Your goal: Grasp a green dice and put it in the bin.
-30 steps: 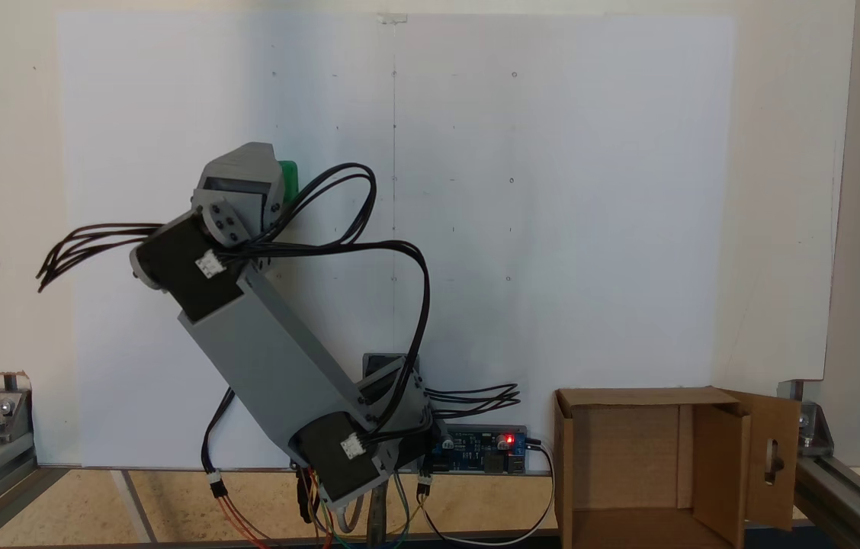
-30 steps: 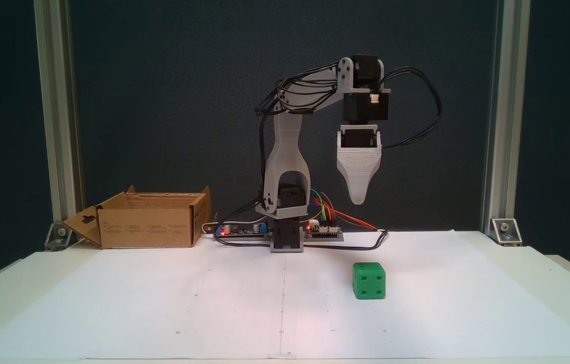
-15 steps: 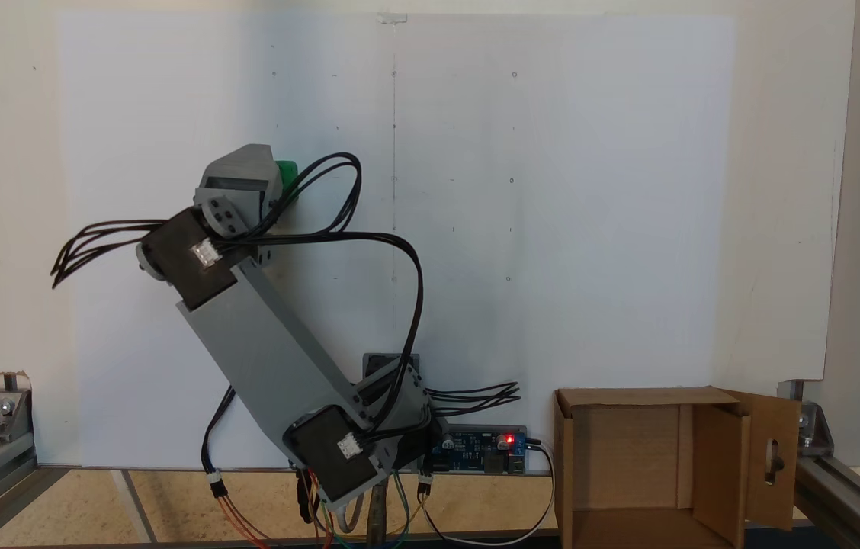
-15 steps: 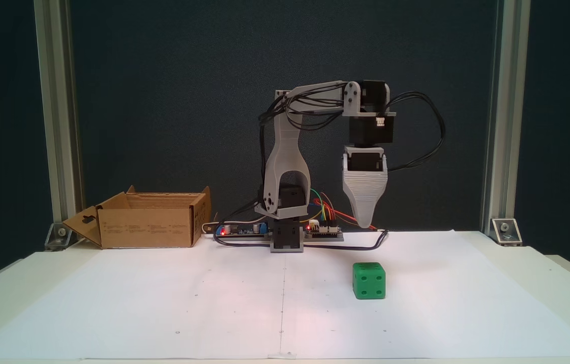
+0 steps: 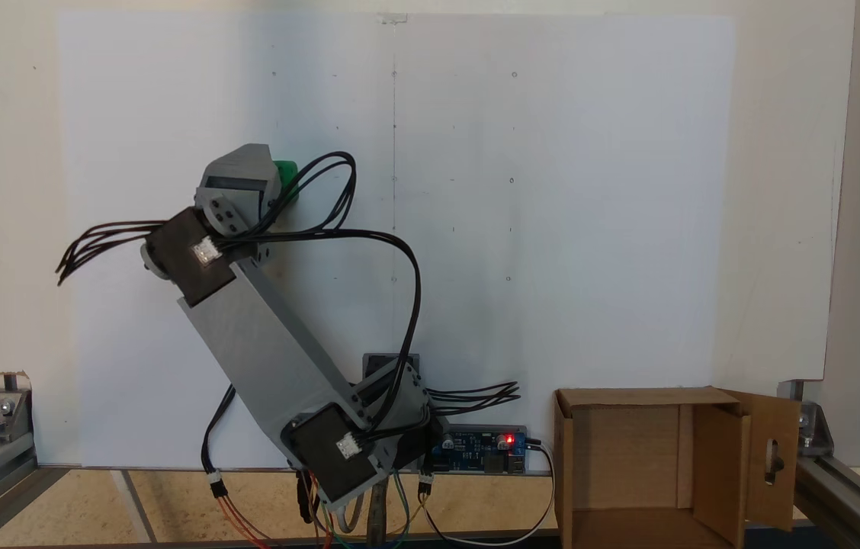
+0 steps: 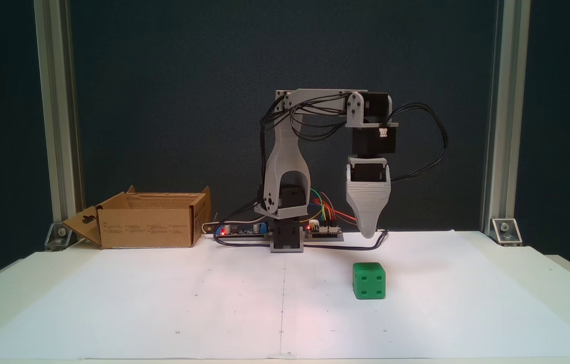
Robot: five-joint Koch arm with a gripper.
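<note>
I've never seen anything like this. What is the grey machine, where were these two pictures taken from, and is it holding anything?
It is a small robot arm bolted at the table's back edge. One fixed view looks down from above; the other faces the arm from the table's front. On the white paper sheet sits a green dice, untouched. The arm's gripper hangs just above the dice, pointing down. Its fingers line up one behind the other, but they are partly open. It holds nothing. A cardboard bin waits at the left in the front view.

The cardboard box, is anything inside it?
The bin looks empty: a fixed view from above shows bare brown walls and floor. Its far right corner is hidden behind an inner flap. The green dice sits out on the white paper.
</note>
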